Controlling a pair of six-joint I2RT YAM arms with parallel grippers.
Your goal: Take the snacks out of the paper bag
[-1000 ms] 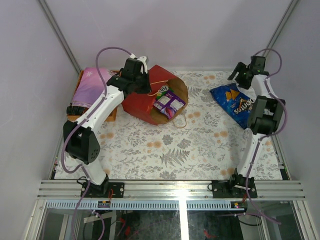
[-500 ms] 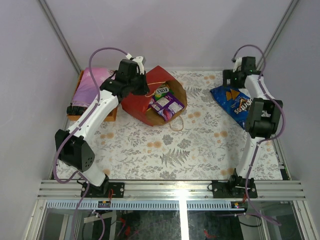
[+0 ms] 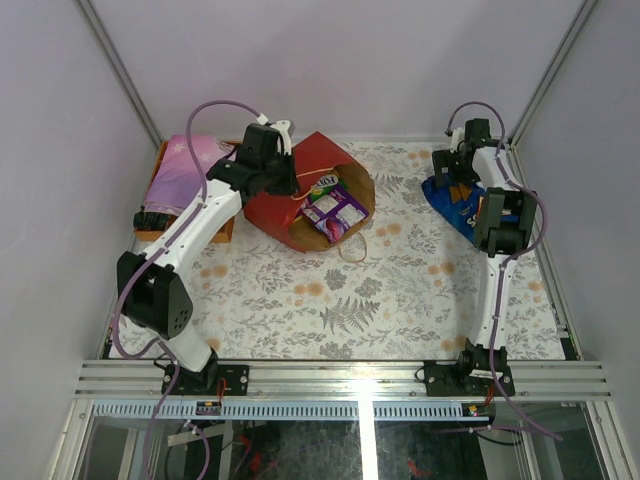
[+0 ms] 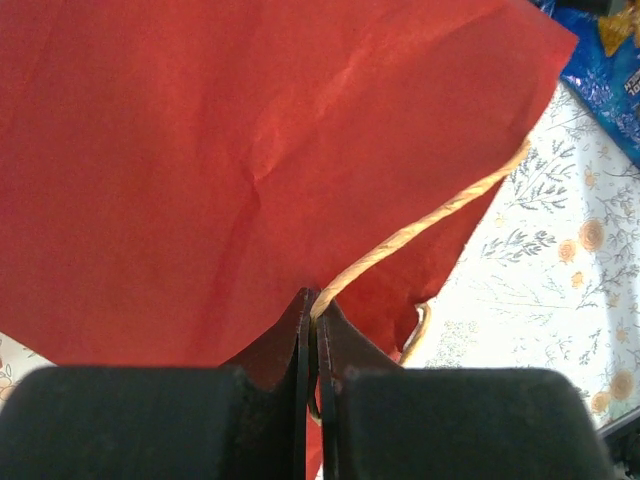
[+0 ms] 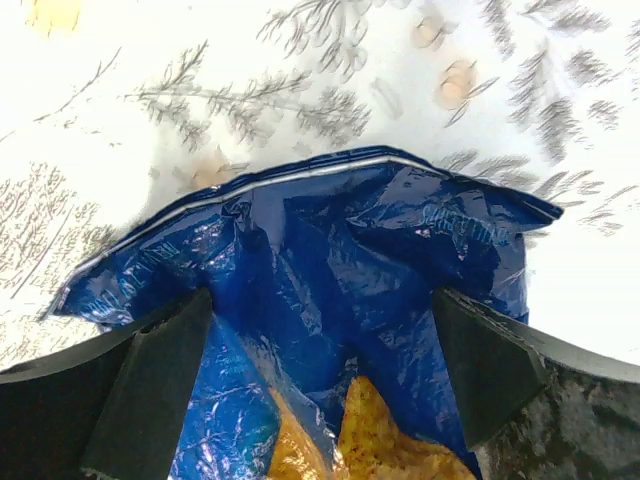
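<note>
Top external view: the large red paper carrier bag [image 3: 282,208] lies on its side at the far left part of the table [image 3: 400,300], which has a white cover printed with grey leaves. Its brown mouth opens toward the right and near side. Inside I see glossy purple packets [image 3: 335,208] and one small green packet [image 3: 322,183] behind them. The left gripper [image 4: 312,300] is at the upper edge of this bag. In the left wrist view its two fingers are pressed together on the thin pale string handle [image 4: 430,215], with the red paper just behind. Well apart, at the far right, the larger glossy blue chip bag [image 5: 350,260] lies flat on the table. The right gripper [image 5: 315,385] hangs over its end with the fingers [image 5: 150,390] spread wide, one on each side, holding nothing; if they touch the foil I cannot tell. Left of the red bag a pink-purple cloth [image 3: 185,165] lies on an orange box [image 3: 226,230].
</note>
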